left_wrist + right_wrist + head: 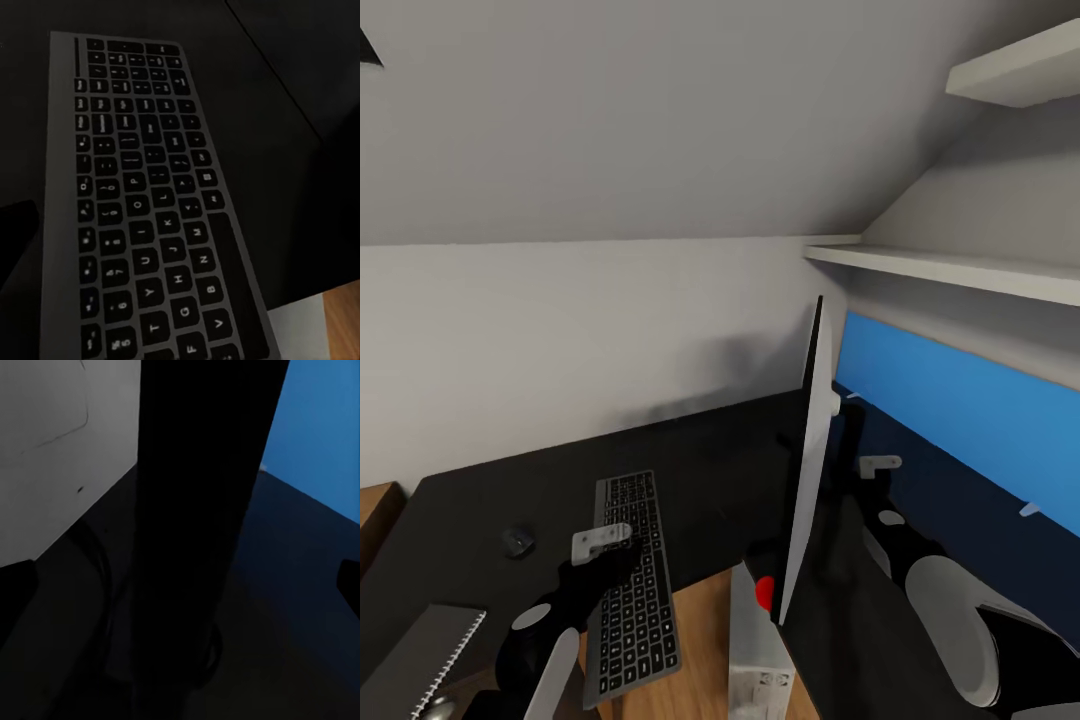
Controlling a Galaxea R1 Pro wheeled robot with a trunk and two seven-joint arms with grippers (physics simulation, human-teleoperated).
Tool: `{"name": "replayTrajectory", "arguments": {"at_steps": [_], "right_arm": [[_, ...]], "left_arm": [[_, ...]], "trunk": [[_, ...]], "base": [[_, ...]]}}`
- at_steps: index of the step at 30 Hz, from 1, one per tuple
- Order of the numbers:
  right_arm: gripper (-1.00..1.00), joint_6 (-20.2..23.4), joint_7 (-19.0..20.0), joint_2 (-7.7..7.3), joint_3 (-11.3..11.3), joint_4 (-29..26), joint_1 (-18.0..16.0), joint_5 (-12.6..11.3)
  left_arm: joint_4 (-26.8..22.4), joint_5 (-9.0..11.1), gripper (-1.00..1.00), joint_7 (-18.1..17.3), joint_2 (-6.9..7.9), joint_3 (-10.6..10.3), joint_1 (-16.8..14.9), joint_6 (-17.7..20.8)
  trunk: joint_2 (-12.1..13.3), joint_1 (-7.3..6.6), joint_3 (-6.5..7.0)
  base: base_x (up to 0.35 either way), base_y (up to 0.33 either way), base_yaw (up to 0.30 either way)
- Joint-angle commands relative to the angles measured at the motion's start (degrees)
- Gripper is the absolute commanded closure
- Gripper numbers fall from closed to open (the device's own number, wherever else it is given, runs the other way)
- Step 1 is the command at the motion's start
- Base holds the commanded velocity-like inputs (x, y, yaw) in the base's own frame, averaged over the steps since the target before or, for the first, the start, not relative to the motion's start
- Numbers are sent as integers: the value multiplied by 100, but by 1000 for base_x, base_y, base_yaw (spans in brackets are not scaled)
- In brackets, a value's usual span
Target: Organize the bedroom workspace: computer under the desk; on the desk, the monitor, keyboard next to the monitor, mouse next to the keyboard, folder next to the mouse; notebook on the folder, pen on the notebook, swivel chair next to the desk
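Black desk (710,470): keyboard (630,585) lower left overhanging front edge, left gripper (600,545) over it, jaw state unclear. Mouse (517,541) far left. Monitor (805,470) edge-on centre; right gripper (880,466) behind, unclear.

The keyboard (630,585) lies on the desk (720,460), with its near end over the desk's front edge. The mouse (517,542) lies on the desk to the left of it. The monitor (807,470) stands edge-on at the right of the keyboard, and the computer (758,660) is below, in front of the desk.
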Motion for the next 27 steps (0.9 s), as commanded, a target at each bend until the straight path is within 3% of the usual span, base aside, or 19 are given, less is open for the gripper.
{"name": "replayTrajectory", "arguments": {"at_steps": [1,27], "right_arm": [[-100,-23,-24,1,-30,11,-7,61],[-100,-24,-26,-8,-32,16,-7,89]], "left_arm": [[-6,60,-100,53,1,-6,-4,18],[0,56,-100,50,4,-2,-4,9]], "trunk": [[-4,0,-7],[-4,0,-7]], "base": [[0,0,0],[60,0,0]]}}
